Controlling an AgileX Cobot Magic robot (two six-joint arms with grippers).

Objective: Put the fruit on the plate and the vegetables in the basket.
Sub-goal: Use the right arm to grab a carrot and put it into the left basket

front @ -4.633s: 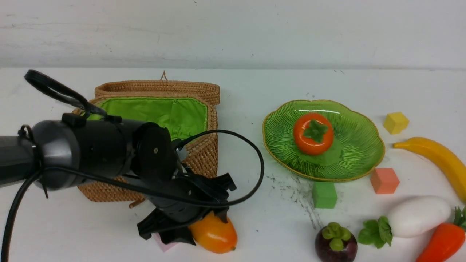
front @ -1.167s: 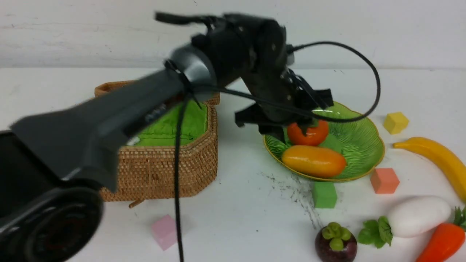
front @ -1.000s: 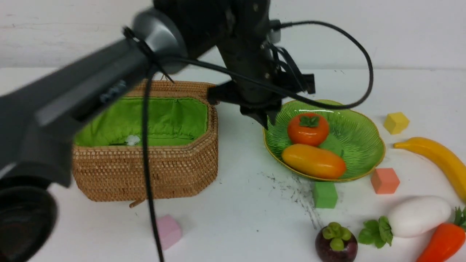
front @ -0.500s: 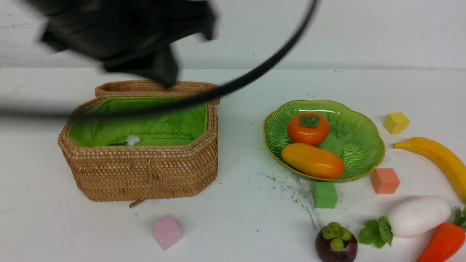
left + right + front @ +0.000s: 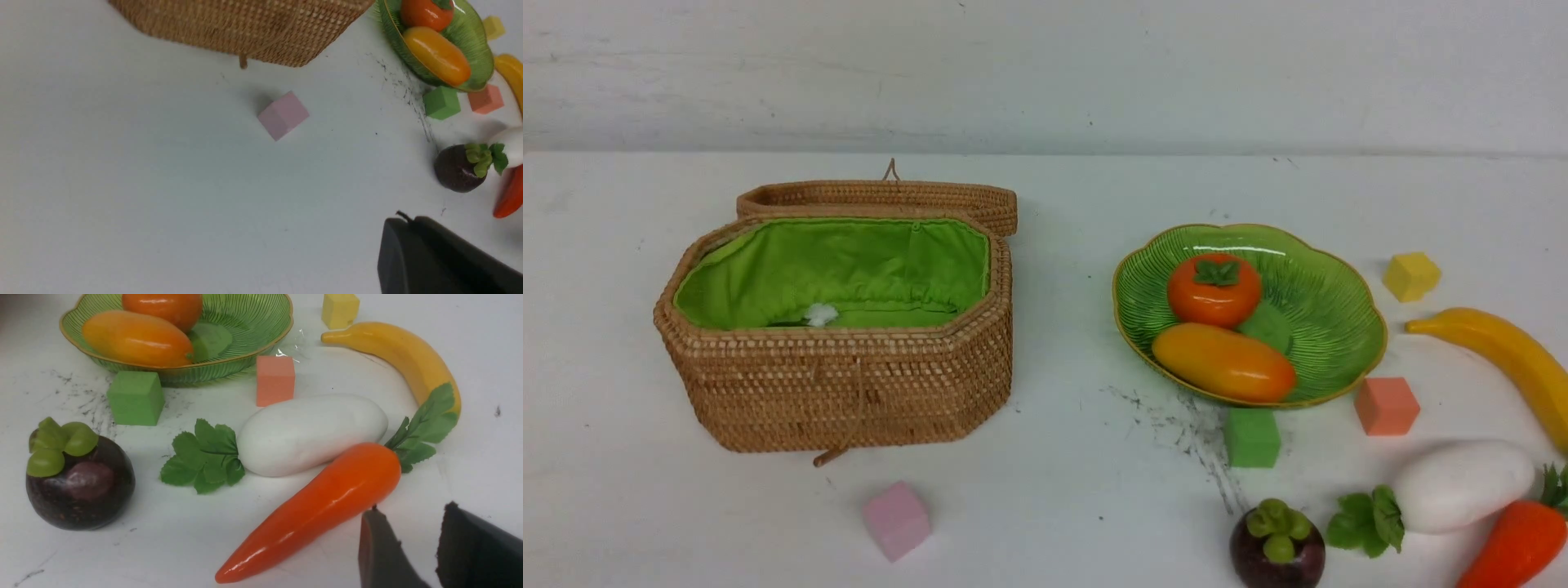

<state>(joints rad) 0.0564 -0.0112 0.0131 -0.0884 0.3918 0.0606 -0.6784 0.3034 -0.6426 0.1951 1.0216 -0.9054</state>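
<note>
The persimmon (image 5: pixel 1214 289) and the mango (image 5: pixel 1223 362) lie on the green plate (image 5: pixel 1331 306). The banana (image 5: pixel 1503 355), mangosteen (image 5: pixel 1276 547), radish (image 5: pixel 1462 484) and carrot (image 5: pixel 1515 545) lie on the table at the right front. The open basket (image 5: pixel 849 392) stands at the left; no eggplant shows. Neither arm shows in the front view. My left gripper (image 5: pixel 402 220) is shut and empty above bare table near the mangosteen (image 5: pixel 455 169). My right gripper (image 5: pixel 410 512) is open and empty, held well above the table, short of the carrot.
Small cubes lie about: yellow (image 5: pixel 1410 275), salmon (image 5: pixel 1385 405) and green (image 5: pixel 1250 437) around the plate, pink (image 5: pixel 896 519) in front of the basket. The basket's lid (image 5: pixel 882 196) lies open behind it. Dark scuff marks (image 5: pixel 1176 425) streak the table.
The left arm carried the mango from beside the pink cube to the plate, let it go beside the persimmon, then drew back out of the front view.
</note>
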